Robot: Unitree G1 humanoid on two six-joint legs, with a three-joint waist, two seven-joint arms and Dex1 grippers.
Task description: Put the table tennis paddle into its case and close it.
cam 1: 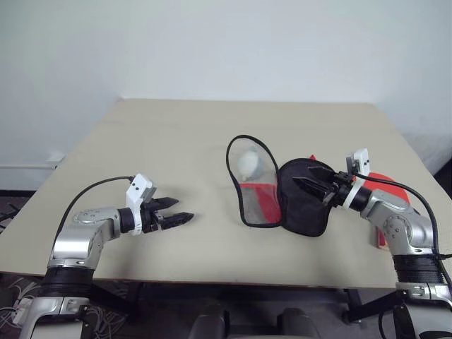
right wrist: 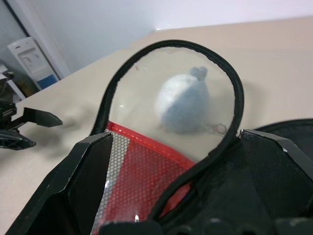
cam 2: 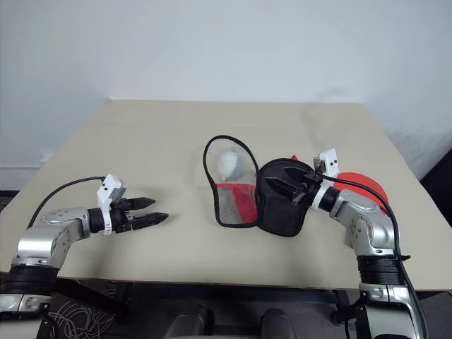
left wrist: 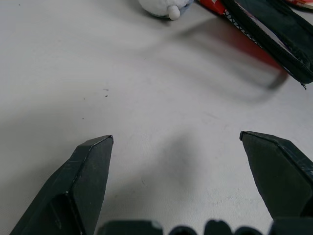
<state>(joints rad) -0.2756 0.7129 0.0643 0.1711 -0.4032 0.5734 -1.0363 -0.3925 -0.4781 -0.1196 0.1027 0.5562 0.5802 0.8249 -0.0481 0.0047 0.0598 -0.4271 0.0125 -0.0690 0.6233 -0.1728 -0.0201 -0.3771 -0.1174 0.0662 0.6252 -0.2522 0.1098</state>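
Your case (cam 1: pixel 282 191) lies unzipped on the table (cam 1: pixel 176 141), its clear half propped up and its black half flat. The paddle (cam 2: pixel 364 185) sits just behind your right arm, beside the case. Your right gripper (cam 1: pixel 314 182) hovers over the black half, jaws apart; your left gripper (cam 1: pixel 173 210) hangs well apart, jaws apart, empty. A fluffy ball (right wrist: pixel 183 103) rests behind the clear panel.

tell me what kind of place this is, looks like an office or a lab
Probably an office or lab room set up for robot trials: a plain beige table against a bare white wall, what looks like a water dispenser to one side, and loose cables under the table's edge.
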